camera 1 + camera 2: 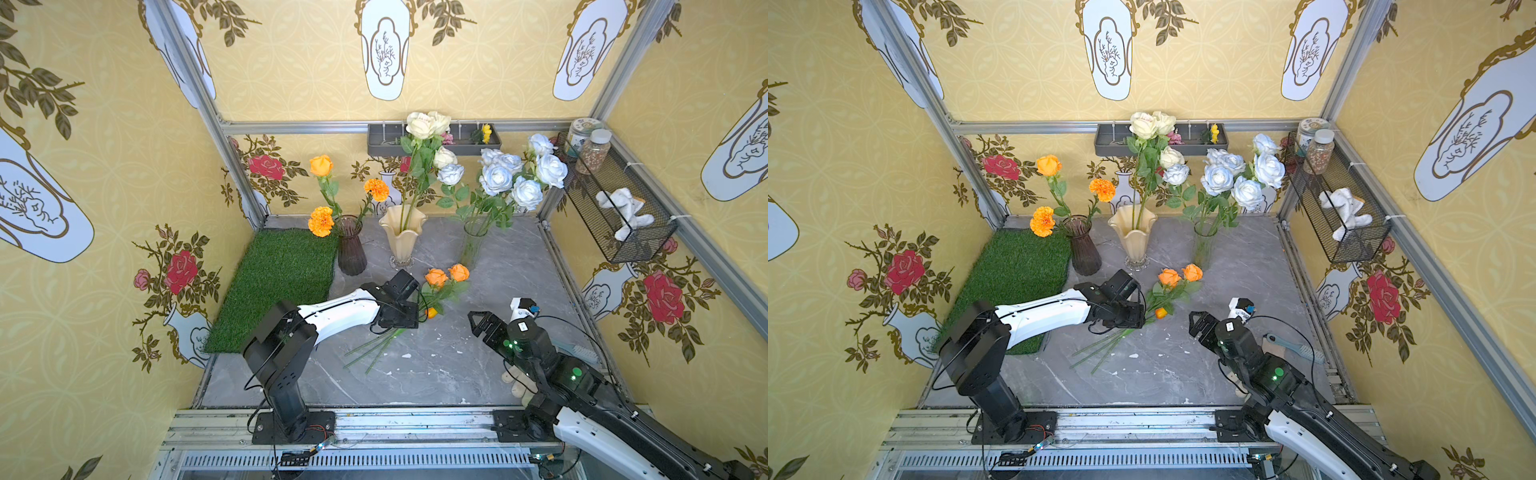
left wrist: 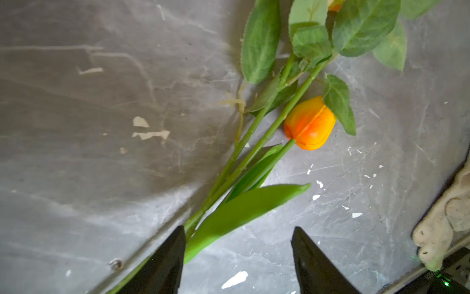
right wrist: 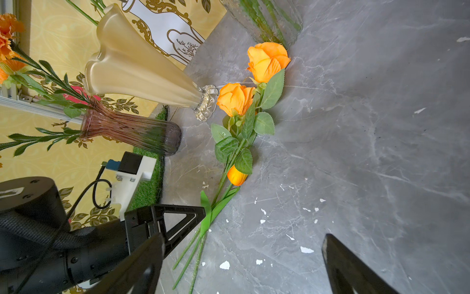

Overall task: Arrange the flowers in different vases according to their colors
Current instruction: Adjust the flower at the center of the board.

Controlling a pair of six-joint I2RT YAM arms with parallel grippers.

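Note:
Two orange roses (image 1: 436, 277) (image 3: 235, 98) and an orange bud (image 2: 309, 123) lie together on the grey table, stems toward the front. My left gripper (image 1: 405, 326) (image 2: 238, 229) is low over their stems, jaws apart; the stems run along one finger and a leaf lies between the jaws. My right gripper (image 1: 478, 324) (image 3: 244, 235) hovers open to the right with nothing in it. Behind stand the purple vase (image 1: 351, 249) with orange flowers, the cream vase (image 1: 402, 237) with cream roses, and the clear vase (image 1: 473, 241) with pale-blue roses (image 1: 523, 174).
A green turf mat (image 1: 274, 286) covers the table's left side. A wire basket (image 1: 615, 199) with jars and a cloth hangs on the right wall, a grey tray (image 1: 432, 143) on the back wall. A brush (image 1: 1296, 349) lies at the right edge.

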